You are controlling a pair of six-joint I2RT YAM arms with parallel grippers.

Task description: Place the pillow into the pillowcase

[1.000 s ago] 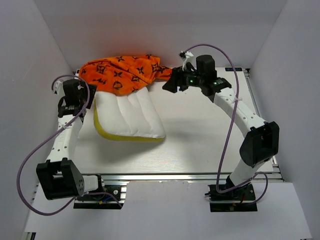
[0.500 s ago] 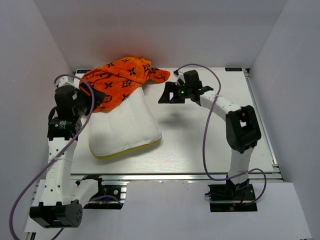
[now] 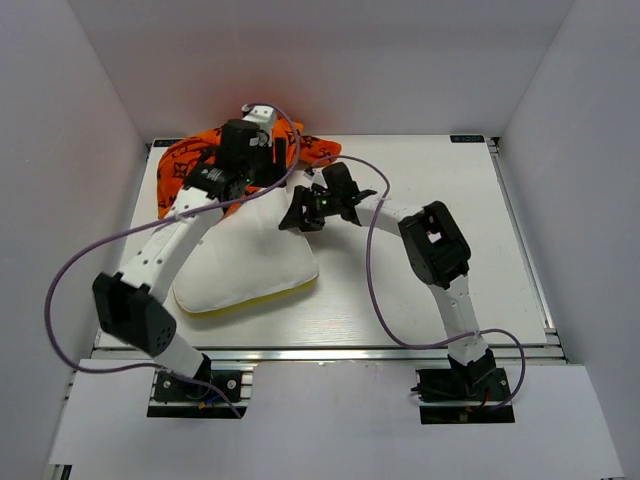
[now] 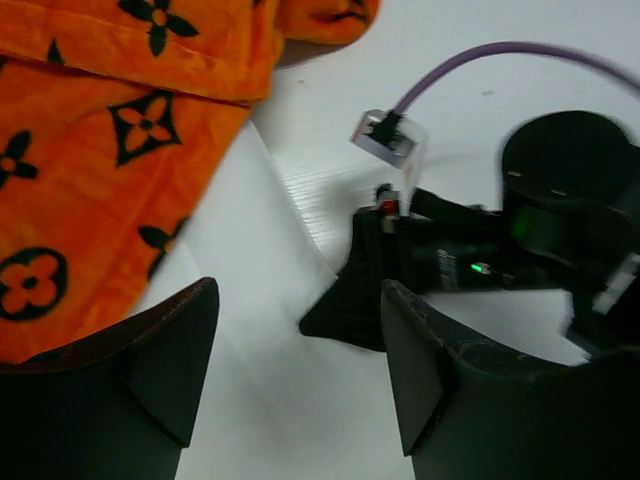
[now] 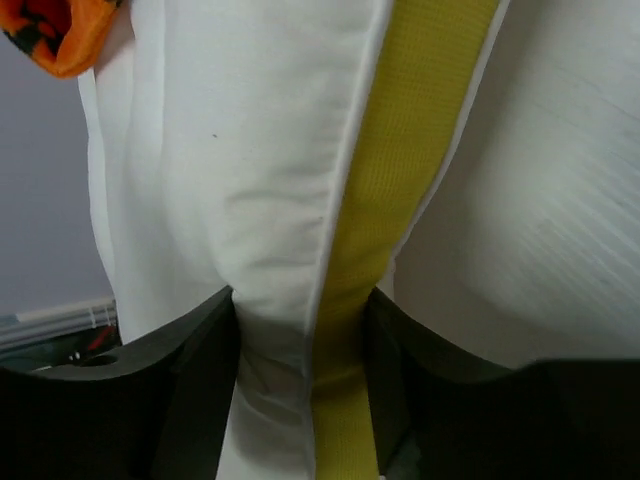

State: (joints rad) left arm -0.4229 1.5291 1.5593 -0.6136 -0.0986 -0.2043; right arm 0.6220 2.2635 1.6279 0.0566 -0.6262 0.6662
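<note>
Right fingers [image 5: 190,370] tight on the pillow [image 3: 250,255], left arm [image 3: 170,245] arched over the pillowcase [image 3: 180,170], left fingers [image 4: 160,350] wide.

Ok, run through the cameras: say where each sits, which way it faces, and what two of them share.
Top external: fixed above, behind the bases, looking down on the table; left arm and right arm show whole.
Left wrist: on the left arm, looking down at the pillowcase and pillow; the open left tool frames the bottom.
Right wrist: on the right arm, close on the pillow's yellow band; the right tool clamps that edge.
Shared: both wrist views show pillow and pillowcase.
</note>
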